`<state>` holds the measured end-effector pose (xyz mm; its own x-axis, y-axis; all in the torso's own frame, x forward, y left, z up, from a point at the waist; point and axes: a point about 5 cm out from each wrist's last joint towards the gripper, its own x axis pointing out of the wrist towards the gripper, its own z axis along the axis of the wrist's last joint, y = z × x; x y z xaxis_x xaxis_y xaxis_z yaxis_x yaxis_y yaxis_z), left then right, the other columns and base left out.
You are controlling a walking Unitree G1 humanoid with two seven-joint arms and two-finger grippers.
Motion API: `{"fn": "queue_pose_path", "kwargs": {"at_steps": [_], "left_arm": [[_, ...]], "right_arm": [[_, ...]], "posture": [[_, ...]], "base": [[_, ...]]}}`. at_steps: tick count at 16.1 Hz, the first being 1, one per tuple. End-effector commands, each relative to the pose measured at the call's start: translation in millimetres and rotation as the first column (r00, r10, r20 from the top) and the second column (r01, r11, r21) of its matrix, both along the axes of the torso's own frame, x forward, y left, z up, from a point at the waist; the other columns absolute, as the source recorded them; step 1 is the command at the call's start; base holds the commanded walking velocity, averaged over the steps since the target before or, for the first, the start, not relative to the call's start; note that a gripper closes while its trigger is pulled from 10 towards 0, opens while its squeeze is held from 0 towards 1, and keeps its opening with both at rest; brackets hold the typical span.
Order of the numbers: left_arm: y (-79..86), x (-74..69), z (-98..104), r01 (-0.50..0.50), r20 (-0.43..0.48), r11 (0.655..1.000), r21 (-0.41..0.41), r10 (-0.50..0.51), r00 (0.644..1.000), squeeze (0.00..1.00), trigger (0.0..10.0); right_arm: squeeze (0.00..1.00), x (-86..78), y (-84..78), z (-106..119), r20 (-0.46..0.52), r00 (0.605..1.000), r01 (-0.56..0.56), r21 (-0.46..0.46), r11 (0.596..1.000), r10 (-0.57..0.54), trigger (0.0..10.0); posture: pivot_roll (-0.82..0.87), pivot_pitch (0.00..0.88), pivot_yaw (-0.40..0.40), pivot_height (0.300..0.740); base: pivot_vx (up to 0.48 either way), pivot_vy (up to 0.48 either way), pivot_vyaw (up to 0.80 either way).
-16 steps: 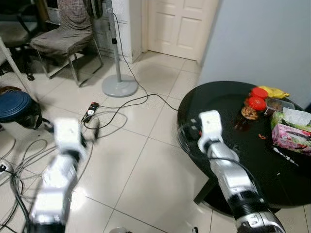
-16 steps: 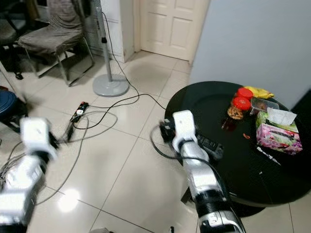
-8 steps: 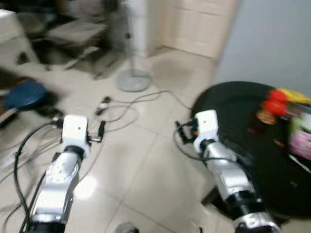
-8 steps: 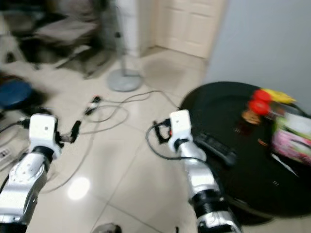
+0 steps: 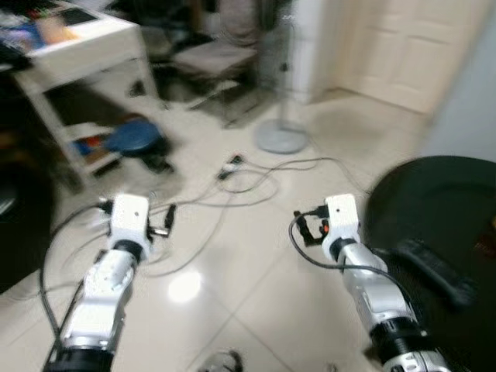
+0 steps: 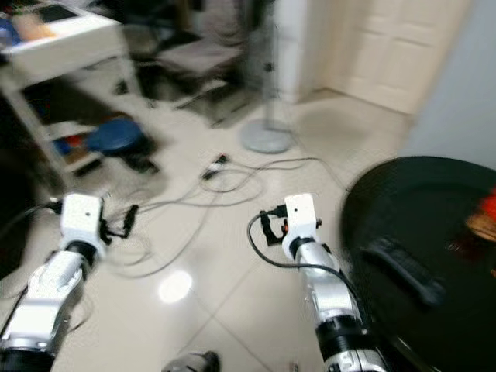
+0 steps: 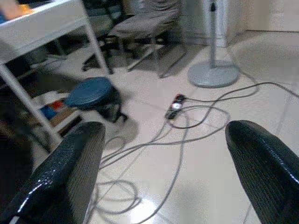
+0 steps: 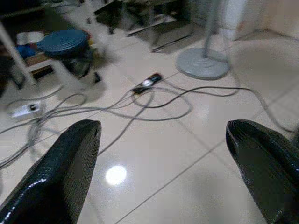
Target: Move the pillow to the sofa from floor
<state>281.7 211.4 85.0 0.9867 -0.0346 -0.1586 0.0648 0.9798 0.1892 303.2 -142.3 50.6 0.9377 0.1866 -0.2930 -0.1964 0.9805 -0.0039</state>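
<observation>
Fingers (image 7: 70,172) of the left gripper (image 7: 163,177) stand wide apart and hold nothing; the right gripper (image 8: 163,172) is spread just the same, both arms raised over the tiled floor (image 5: 256,263); no pillow or sofa can be made out, so the step in hand is judged to be searching. The head views are blurred, which suggests the robot should turn slowly enough to see clearly; loose cables (image 5: 232,182) and a power strip (image 7: 174,103) trail across the floor near a fan base (image 5: 281,138), a snag risk for the feet; a blue stool (image 5: 133,139) sits by the white counter (image 5: 74,39); a black round counter (image 5: 442,232) stands close on the right, so that arm needs room.
</observation>
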Motion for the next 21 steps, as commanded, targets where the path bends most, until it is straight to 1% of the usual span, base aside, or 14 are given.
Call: {"fn": "queue_pose_path", "kwargs": {"at_steps": [1, 3, 6, 8, 9, 11, 12, 13, 14, 15, 17, 19, 20, 21], "left_arm": [[-0.7, 2.2, 6.8, 0.016, 0.028, 1.0, 0.017, -0.016, 0.999, 0.0, 10.0], [-10.7, 6.6, 6.9, 0.086, 0.024, 0.995, 0.046, -0.087, 0.996, 0.0, 10.0], [-22.4, 18.4, -1.4, 0.124, -0.004, 0.992, 0.029, -0.124, 0.992, 0.0, 10.0], [-31.7, 24.9, -2.9, 0.165, -0.006, 0.986, 0.025, -0.165, 0.986, 0.0, 10.0], [-38.0, 31.3, -3.3, 0.181, 0.0, 0.983, 0.013, -0.181, 0.984, 0.0, 10.0], [-45.6, 39.4, -3.8, 0.199, 0.006, 0.98, 0.0, -0.199, 0.98, 0.0, 10.0], [-47.6, 43.2, -2.6, 0.19, 0.02, 0.982, 0.012, -0.19, 0.982, 0.0, 10.0], [-47.2, 47.2, 4.1, 0.171, 0.061, 0.985, 0.026, -0.172, 0.983, 0.0, 10.0], [-43.8, 48.1, 10.5, 0.134, 0.1, 0.991, 0.006, -0.134, 0.986, 0.0, 10.0], [-38.8, 42.7, 11.2, 0.109, 0.112, 0.994, -0.007, -0.107, 0.988, 0.0, 10.0], [-32.4, 29.1, 8.2, 0.104, 0.101, 0.994, -0.015, -0.102, 0.99, 0.0, 10.0], [-26.4, 13.5, 5.9, 0.132, 0.068, 0.991, 0.018, -0.133, 0.989, 0.0, 10.0], [-22.9, 12.2, 5.0, 0.119, 0.055, 0.993, 0.02, -0.12, 0.991, 0.0, 10.0], [-14.4, 13.2, 4.8, 0.063, 0.048, 0.998, -0.013, -0.062, 0.997, 0.0, 10.0]], "right_arm": [[0.0, -1.0, -4.8, 3.0, 0.005, 1.0, 0.027, 0.005, 1.0, -0.027, 10.0], [0.0, -4.2, -11.6, 7.0, 0.021, 0.999, 0.037, 0.0, 0.999, -0.037, 10.0], [0.0, -12.5, -29.8, 12.9, 0.038, 0.993, 0.109, -0.024, 0.994, -0.108, 10.0], [0.0, -22.2, -39.5, 22.6, 0.058, 0.99, 0.134, -0.026, 0.991, -0.132, 10.0], [0.0, -31.4, -48.9, 29.8, 0.07, 0.985, 0.161, -0.038, 0.986, -0.158, 10.0], [0.0, -43.3, -60.3, 39.2, 0.066, 0.976, 0.209, -0.046, 0.977, -0.206, 10.0], [0.0, -47.5, -62.1, 44.1, 0.061, 0.978, 0.203, -0.058, 0.977, -0.2, 10.0], [0.0, -48.1, -63.0, 52.2, 0.066, 0.981, 0.188, -0.084, 0.978, -0.183, 10.0], [0.0, -45.6, -64.3, 60.8, 0.074, 0.98, 0.189, -0.079, 0.979, -0.184, 10.0], [0.0, -40.8, -64.6, 62.4, 0.07, 0.979, 0.197, -0.051, 0.979, -0.193, 10.0], [0.0, -29.4, -62.0, 49.9, 0.037, 0.979, 0.201, -0.041, 0.979, -0.2, 10.0], [0.0, -16.8, -43.0, 35.6, 0.002, 0.987, 0.162, -0.003, 0.987, -0.162, 10.0], [0.0, -15.6, -37.8, 32.5, 0.0, 0.99, 0.139, -0.012, 0.99, -0.139, 10.0], [0.0, -15.3, -30.0, 21.6, -0.032, 0.992, 0.121, -0.007, 0.993, -0.121, 10.0]], "posture": [[0.09, 0.0, 0.057, 0.74], [0.06, 0.0, 0.079, 0.74], [-0.07, 0.0, 0.132, 0.74], [-0.12, 0.0, 0.144, 0.74], [-0.19, 0.0, 0.158, 0.74], [-0.26, 0.0, 0.129, 0.74], [-0.27, 0.0, 0.108, 0.74], [-0.28, 0.0, 0.045, 0.74], [-0.24, 0.0, 0.023, 0.74], [-0.18, 0.0, 0.024, 0.74], [-0.1, 0.0, 0.021, 0.74], [-0.07, 0.0, 0.027, 0.74], [-0.02, 0.0, 0.041, 0.74], [0.0, 0.0, 0.05, 0.74]], "base": [[0.0, 0.0, 0.8], [0.0, 0.0, 0.8], [0.0, 0.0, 0.8], [0.0, 0.0, 0.8], [0.0, 0.0, 0.8], [0.0, 0.0, 0.8], [0.0, 0.0, 0.8], [0.0, 0.0, 0.8], [0.0, 0.0, 0.8], [0.0, 0.0, 0.8], [0.0, 0.0, 0.8], [0.0, 0.0, 0.8], [0.0, 0.0, 0.8], [0.0, 0.0, 0.8]]}}
